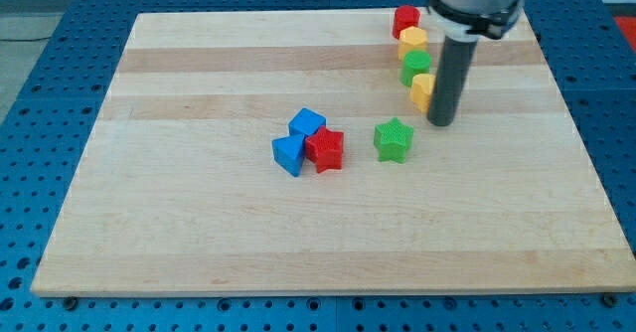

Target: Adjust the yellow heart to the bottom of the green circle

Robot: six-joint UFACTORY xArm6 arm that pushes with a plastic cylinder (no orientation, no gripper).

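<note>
The yellow heart lies at the view's upper right, right below the green circle and touching it. Above the green circle sit a yellow block and a red block, so the four form a column. My tip rests on the board just right of and slightly below the yellow heart, with the rod's side against or very near it.
A green star lies left of and below my tip. Two blue blocks and a red star cluster near the board's middle. The wooden board sits on a blue perforated table.
</note>
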